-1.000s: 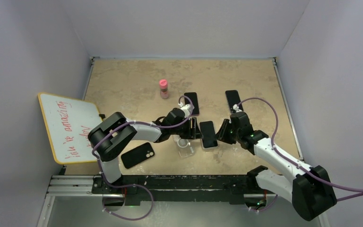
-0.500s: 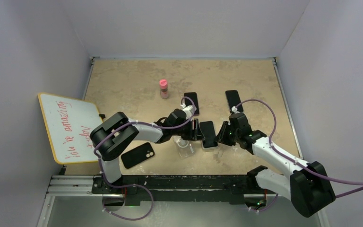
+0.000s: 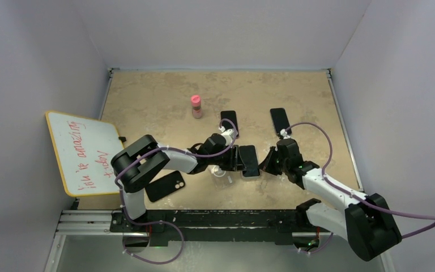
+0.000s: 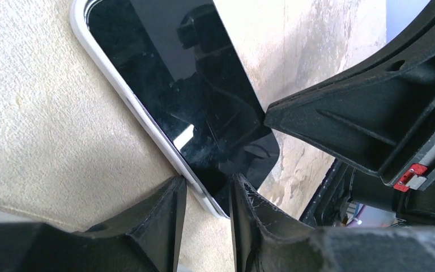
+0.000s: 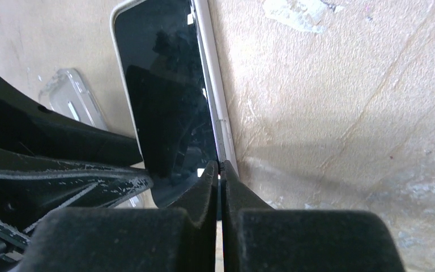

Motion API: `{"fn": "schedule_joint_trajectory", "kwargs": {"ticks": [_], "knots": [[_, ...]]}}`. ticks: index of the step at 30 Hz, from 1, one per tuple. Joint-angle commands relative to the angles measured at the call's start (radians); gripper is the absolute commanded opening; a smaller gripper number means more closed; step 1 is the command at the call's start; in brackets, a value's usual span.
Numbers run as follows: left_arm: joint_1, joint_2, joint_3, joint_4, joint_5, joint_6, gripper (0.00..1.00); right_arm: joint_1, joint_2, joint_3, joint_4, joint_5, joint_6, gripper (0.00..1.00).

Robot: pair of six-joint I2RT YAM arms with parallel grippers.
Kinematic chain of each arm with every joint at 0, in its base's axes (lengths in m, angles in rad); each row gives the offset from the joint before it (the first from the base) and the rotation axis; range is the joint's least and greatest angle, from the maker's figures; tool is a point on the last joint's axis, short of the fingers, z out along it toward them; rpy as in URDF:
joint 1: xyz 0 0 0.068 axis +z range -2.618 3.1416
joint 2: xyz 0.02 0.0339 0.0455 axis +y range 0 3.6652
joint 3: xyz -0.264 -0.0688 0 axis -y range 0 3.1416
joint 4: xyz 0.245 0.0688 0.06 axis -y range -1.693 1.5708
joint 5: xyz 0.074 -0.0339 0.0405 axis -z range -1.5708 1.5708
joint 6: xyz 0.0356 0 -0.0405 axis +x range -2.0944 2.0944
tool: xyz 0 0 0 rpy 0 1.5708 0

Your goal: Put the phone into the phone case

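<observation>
In the overhead view the white-rimmed phone (image 3: 250,161) lies screen up at the middle of the bench (image 3: 147,96), its long axis running up and down the frame. The left fingers (image 3: 236,160) are against its left long edge and the right fingers (image 3: 268,161) against its right one, so both arms are equally near. The clear phone case (image 3: 220,172) lies just to the lower left of the phone, partly hidden under the left wrist. Two dark phones (image 3: 229,122) (image 3: 279,119), a black phone (image 3: 165,186) lying camera side up, a pink bottle (image 3: 196,106) and a whiteboard (image 3: 82,150) all lie well apart. In the left wrist view the phone (image 4: 187,96) slants from upper left to bottom centre. Its lower corner sits between the left fingers (image 4: 164,215), which are drawn to a narrow gap and seem to nip it, while the right fingers (image 4: 362,124) meet its far edge. In the right wrist view the right fingers (image 5: 204,192) are pressed almost together, their tips at the white rim of the phone (image 5: 167,107). Whether they pinch the rim I cannot tell. The clear phone case (image 5: 73,99) lies beyond the phone at upper left, with the left fingers (image 5: 51,153) between the two, likely in the way of sliding the phone across.
</observation>
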Motion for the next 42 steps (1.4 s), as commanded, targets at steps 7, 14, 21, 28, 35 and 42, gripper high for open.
{"fn": "schedule_joint_trajectory", "kwargs": {"ticks": [7,14,21,28,35,42], "knots": [[-0.039,-0.038,0.005,-0.06,-0.067,0.009,0.36,0.009,-0.019,-0.057,0.069,-0.054,0.056,0.15],[0.03,-0.072,-0.008,-0.063,-0.041,-0.007,0.37,0.007,-0.108,0.001,-0.041,0.028,0.045,0.43],[0.052,-0.065,0.021,-0.085,-0.03,0.013,0.37,-0.007,-0.001,0.056,0.022,0.002,-0.016,0.57],[0.052,-0.02,0.026,-0.06,0.004,0.005,0.36,-0.013,0.058,0.032,0.139,-0.063,-0.013,0.72],[0.052,0.011,0.036,-0.044,0.024,0.001,0.32,-0.014,0.125,0.011,0.218,-0.141,0.006,0.78],[0.049,0.015,0.022,-0.042,0.029,0.002,0.27,-0.018,0.139,0.03,0.28,-0.265,0.062,0.79]]}}
